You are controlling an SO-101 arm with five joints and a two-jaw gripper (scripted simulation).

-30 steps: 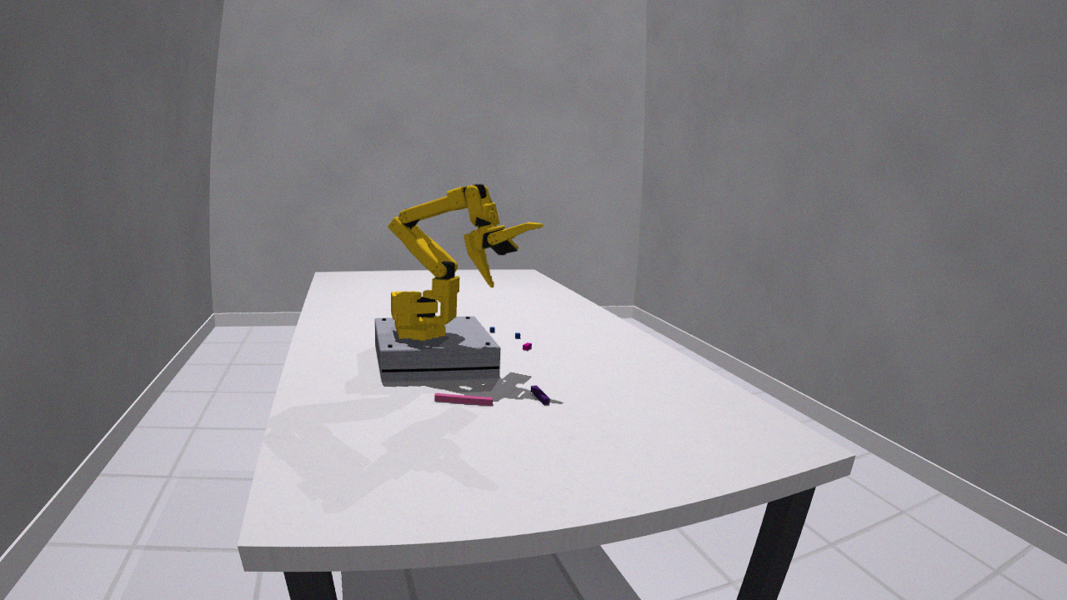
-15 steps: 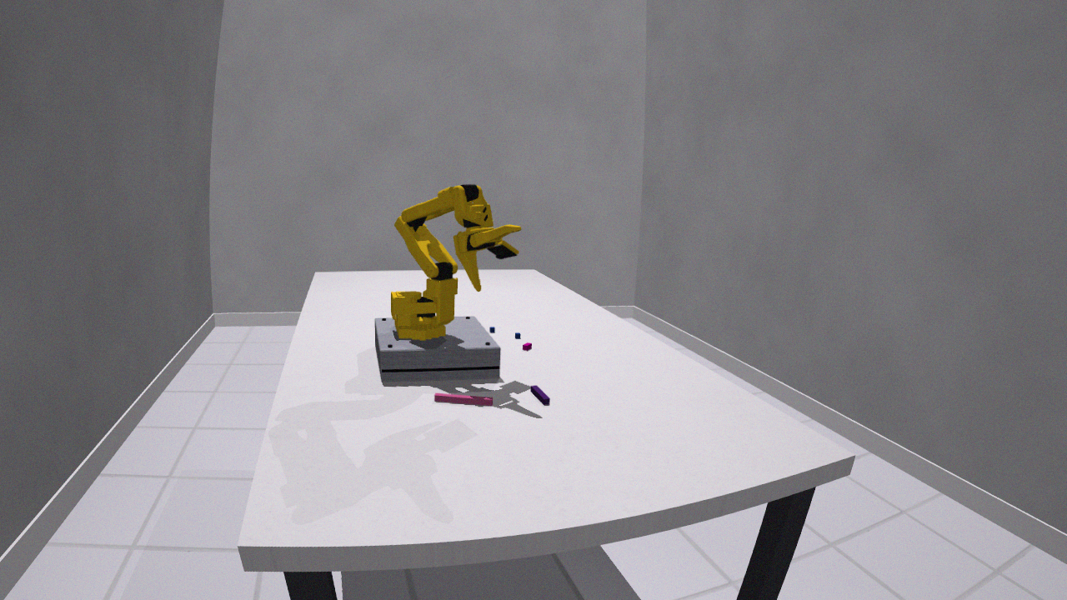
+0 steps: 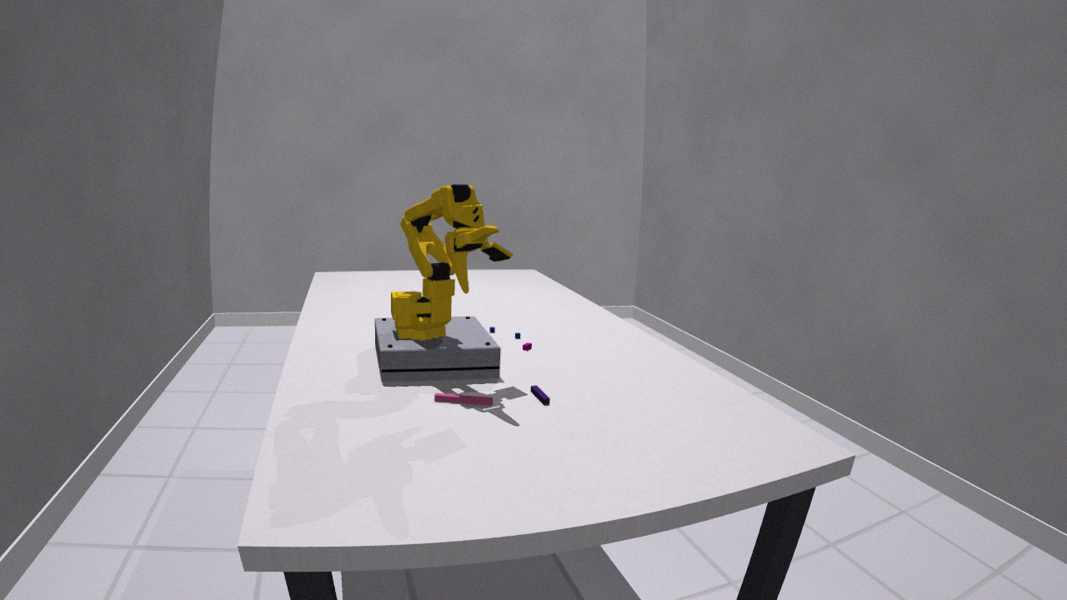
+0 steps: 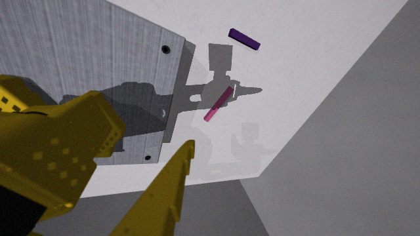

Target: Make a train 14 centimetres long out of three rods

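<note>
A pink rod lies flat on the white table just in front of the grey base plate; it also shows in the wrist view. A purple rod lies flat a little to its right, apart from it, and shows in the wrist view. A short magenta rod and two small blue rods lie right of the base. My gripper hangs high above the base's front, open and empty; its jaws show in the wrist view.
The yellow arm stands on the base plate at the table's middle. The table's front edge is well forward of the rods. The arm's shadow falls over the pink rod.
</note>
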